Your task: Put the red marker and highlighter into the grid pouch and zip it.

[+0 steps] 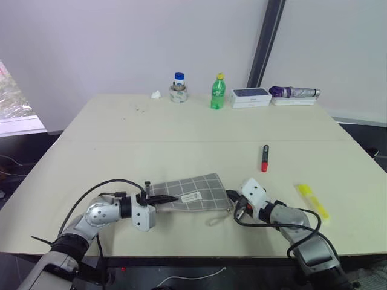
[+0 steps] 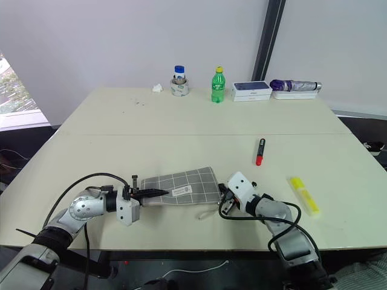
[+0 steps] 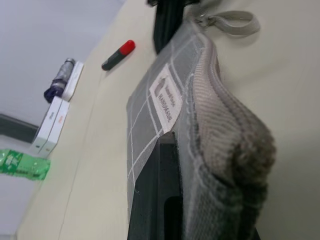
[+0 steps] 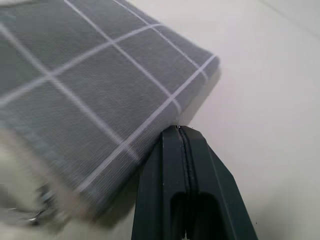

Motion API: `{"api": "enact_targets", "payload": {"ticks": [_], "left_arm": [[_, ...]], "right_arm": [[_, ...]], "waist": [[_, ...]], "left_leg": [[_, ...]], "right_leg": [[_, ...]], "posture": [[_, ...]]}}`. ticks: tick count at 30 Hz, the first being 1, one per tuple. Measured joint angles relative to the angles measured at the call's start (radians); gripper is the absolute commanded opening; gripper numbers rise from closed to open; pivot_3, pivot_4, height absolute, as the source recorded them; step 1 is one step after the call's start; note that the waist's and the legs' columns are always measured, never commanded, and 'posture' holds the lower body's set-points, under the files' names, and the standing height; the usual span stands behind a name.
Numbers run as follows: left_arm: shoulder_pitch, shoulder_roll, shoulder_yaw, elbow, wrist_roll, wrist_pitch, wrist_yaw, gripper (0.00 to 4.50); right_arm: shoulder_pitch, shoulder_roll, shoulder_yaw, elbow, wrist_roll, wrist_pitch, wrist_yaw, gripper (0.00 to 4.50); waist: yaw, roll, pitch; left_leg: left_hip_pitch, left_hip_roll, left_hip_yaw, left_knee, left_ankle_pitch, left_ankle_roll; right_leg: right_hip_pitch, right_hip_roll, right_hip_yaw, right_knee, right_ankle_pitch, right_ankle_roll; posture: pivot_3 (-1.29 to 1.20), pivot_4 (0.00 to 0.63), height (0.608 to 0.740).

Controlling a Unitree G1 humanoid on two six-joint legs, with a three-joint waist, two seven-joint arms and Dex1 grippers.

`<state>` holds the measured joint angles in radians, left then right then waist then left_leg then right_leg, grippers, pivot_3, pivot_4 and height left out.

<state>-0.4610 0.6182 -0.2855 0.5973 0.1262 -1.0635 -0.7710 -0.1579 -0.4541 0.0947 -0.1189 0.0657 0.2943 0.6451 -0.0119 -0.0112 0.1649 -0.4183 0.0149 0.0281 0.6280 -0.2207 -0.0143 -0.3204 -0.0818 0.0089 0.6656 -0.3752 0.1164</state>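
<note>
Silver-grey arms, white wrist blocks, black jaws, looping black cables

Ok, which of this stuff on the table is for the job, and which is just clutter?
For the job: pouch, red marker, highlighter.

Clutter: green bottle, blue-capped jar, white boxes, purple umbrella, crumpled tissue.

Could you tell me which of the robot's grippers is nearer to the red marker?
Right. The right gripper sits at the grid pouch's right end, just short of the red marker; the left gripper clamps the pouch's left end.
</note>
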Motion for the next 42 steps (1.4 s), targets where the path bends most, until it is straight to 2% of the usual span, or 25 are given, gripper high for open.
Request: {"api": "enact_targets", "payload": {"ticks": [2, 5, 9, 14, 17, 19, 21, 24, 27, 31, 38, 41, 42], "left_arm": [[0.01, -0.02, 0.005, -0.015, -0.024, 0.047, 0.009, 0.0], [0.017, -0.043, 0.014, -0.023, -0.054, 0.11, 0.015, 0.0], [0.016, -0.062, 0.026, -0.028, -0.071, 0.163, 0.016, 0.0], [0.012, -0.093, 0.058, -0.071, -0.158, 0.278, 0.005, 0.0], [-0.001, -0.097, 0.078, -0.071, -0.17, 0.301, 0.009, 0.0], [-0.007, -0.112, 0.08, -0.073, -0.157, 0.293, 0.019, 0.0], [-0.006, -0.125, 0.077, -0.081, -0.141, 0.288, 0.026, 0.0], [0.0, -0.122, 0.071, -0.104, -0.116, 0.288, 0.023, 0.0], [0.0, -0.121, 0.066, -0.135, -0.103, 0.289, 0.02, 0.0], [-0.003, -0.122, 0.066, -0.156, -0.096, 0.296, 0.015, 0.0], [-0.005, -0.13, 0.066, -0.198, -0.096, 0.312, 0.009, 0.0], [-0.005, -0.13, 0.066, -0.207, -0.096, 0.313, 0.009, 0.0], [-0.005, -0.13, 0.066, -0.209, -0.096, 0.316, 0.009, 0.0]], "right_arm": [[0.014, -0.03, -0.043, -0.025, 0.046, 0.023, 0.025, 0.86], [0.027, -0.079, -0.11, -0.058, 0.097, 0.043, 0.051, 2.37], [0.037, -0.084, -0.154, -0.076, 0.129, 0.064, 0.048, 4.41], [0.069, -0.082, -0.229, -0.197, 0.304, 0.202, 0.072, 4.46], [0.069, 0.008, -0.278, -0.283, 0.453, 0.305, 0.015, 4.46], [0.072, 0.083, -0.24, -0.342, 0.504, 0.366, -0.049, 4.46], [0.073, 0.102, -0.175, -0.355, 0.487, 0.388, -0.101, 4.46], [0.03, 0.186, -0.183, -0.282, 0.446, 0.38, -0.226, 4.46], [0.012, 0.195, -0.18, -0.25, 0.4, 0.362, -0.28, 4.46], [0.02, 0.158, -0.17, -0.23, 0.348, 0.34, -0.283, 4.46], [0.021, 0.166, -0.141, -0.2, 0.343, 0.32, -0.253, 4.46], [-0.001, 0.193, -0.139, -0.182, 0.342, 0.314, -0.256, 3.64], [-0.012, 0.193, -0.133, -0.178, 0.34, 0.312, -0.257, 3.21]], "waist": [[0.004, 0.0, 0.0], [0.004, 0.0, 0.0], [-0.001, 0.0, 0.001], [0.0, 0.0, 0.001], [-0.001, 0.0, 0.001], [-0.003, 0.0, 0.001], [-0.002, 0.0, 0.001], [0.001, -0.001, 0.001], [0.002, -0.001, 0.001], [0.0, -0.001, 0.001], [-0.002, -0.001, 0.001], [-0.002, -0.001, 0.001], [-0.001, -0.001, 0.001]], "left_leg": [[-0.001, 0.0, 0.0, 0.001, 0.0, 0.0], [-0.001, 0.0, -0.001, 0.001, 0.0, 0.0], [-0.003, 0.0, -0.001, 0.001, 0.0, 0.0], [-0.007, 0.0, -0.001, 0.001, 0.0, 0.0], [-0.007, 0.001, -0.002, 0.001, 0.0, 0.0], [-0.007, 0.001, -0.002, 0.001, 0.0, 0.0], [-0.008, 0.0, -0.001, 0.001, 0.0, 0.0], [-0.008, 0.0, -0.001, 0.001, 0.0, 0.0], [-0.008, -0.001, -0.001, 0.001, 0.0, 0.0], [-0.009, 0.0, -0.001, 0.0, 0.0, 0.0], [-0.009, 0.0, -0.001, 0.0, 0.0, 0.0], [-0.009, 0.0, -0.001, 0.001, 0.0, 0.0], [-0.009, 0.0, -0.001, 0.001, 0.0, 0.0]], "right_leg": [[0.0, 0.0, 0.0, 0.0, 0.0, 0.0], [0.0, 0.0, 0.0, 0.0, 0.0, 0.0], [-0.002, 0.0, 0.0, 0.0, 0.0, 0.0], [-0.005, 0.0, 0.0, 0.0, 0.0, 0.0], [-0.005, 0.001, -0.001, 0.0, 0.0, 0.0], [-0.006, 0.001, 0.0, 0.0, 0.0, 0.0], [-0.006, 0.001, 0.0, 0.0, 0.0, 0.0], [-0.007, 0.0, -0.001, 0.001, 0.0, 0.0], [-0.007, 0.0, -0.001, 0.0, 0.0, 0.0], [-0.008, 0.001, 0.0, 0.0, 0.0, 0.0], [-0.008, 0.001, 0.0, 0.0, 0.0, 0.0], [-0.008, 0.001, 0.0, 0.001, 0.0, 0.0], [-0.008, 0.001, 0.0, 0.001, 0.0, 0.0]], "posture": [[0.0, 0.15, 0.74], [0.0, 0.15, 0.74], [0.0, 0.15, 0.74], [0.0, 0.15, 0.74], [0.0, 0.15, 0.74], [0.0, 0.15, 0.74], [0.0, 0.15, 0.74], [0.0, 0.15, 0.74], [0.0, 0.15, 0.74], [0.0, 0.15, 0.74], [0.0, 0.15, 0.74], [0.0, 0.15, 0.74], [0.0, 0.15, 0.74]]}}
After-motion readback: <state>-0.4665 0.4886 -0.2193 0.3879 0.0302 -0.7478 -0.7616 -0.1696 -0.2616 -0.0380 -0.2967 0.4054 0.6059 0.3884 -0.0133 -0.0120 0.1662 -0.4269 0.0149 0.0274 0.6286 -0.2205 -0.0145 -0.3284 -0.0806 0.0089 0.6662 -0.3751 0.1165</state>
